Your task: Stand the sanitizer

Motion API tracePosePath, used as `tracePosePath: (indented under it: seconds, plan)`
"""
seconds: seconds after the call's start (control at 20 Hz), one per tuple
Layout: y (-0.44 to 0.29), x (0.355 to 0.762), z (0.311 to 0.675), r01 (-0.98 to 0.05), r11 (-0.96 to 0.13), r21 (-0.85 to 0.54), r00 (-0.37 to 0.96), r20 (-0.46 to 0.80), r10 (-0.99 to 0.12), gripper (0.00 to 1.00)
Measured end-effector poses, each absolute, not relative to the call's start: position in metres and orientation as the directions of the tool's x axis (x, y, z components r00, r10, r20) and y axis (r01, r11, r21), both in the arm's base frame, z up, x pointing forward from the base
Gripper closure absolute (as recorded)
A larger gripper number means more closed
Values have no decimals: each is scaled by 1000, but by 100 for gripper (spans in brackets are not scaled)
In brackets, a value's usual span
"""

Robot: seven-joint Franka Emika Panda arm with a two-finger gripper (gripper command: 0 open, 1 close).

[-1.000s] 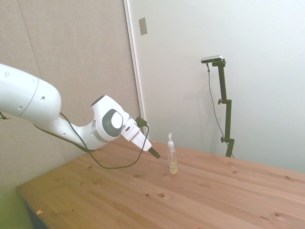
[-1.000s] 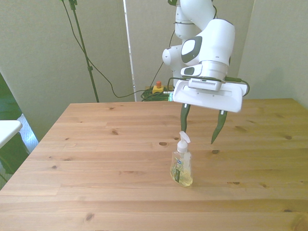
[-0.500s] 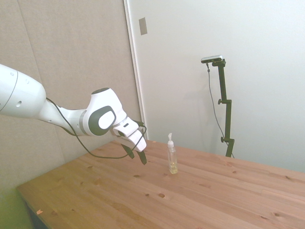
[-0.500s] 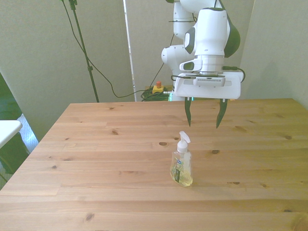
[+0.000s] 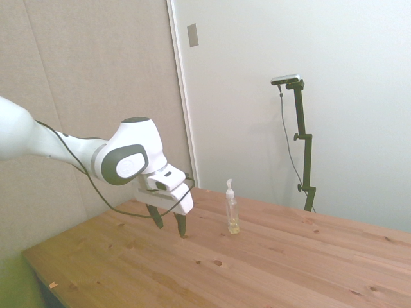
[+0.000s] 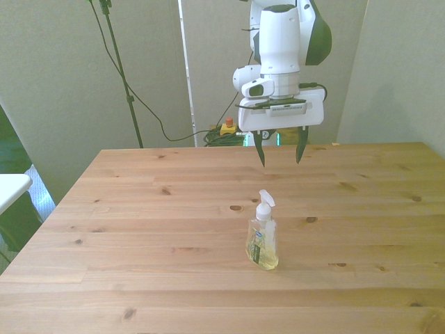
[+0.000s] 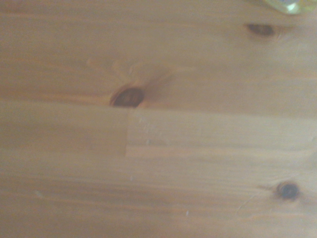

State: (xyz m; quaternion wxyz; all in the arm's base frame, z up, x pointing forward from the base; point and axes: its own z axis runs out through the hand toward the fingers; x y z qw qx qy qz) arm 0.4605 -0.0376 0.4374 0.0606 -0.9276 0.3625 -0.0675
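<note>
A wooden table (image 6: 139, 229) fills the scene, its boards bare but for one small bottle. Above its far side hangs the white arm (image 6: 281, 42), its gripper (image 6: 279, 147) pointing straight down with the two dark fingers spread apart and holding nothing. The sanitizer (image 6: 262, 239) stands upright on its base near the middle of the table, well apart from the gripper, pump nozzle on top and yellowish liquid low in the clear body. The side view shows the bottle (image 5: 232, 212) standing to the right of the gripper (image 5: 168, 222). Only its blurred yellow edge (image 7: 287, 4) shows at the wrist view's border.

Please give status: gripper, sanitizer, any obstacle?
Gripper open, empty, above table. Sanitizer upright, apart from gripper. Nothing in the way.
</note>
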Motion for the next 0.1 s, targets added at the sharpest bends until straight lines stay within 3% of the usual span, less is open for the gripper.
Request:
tracePosePath:
  seconds: [0.1]
  plan:
    - [-36, 441, 434, -656, -738, -159, 738, 71, -671, 0]
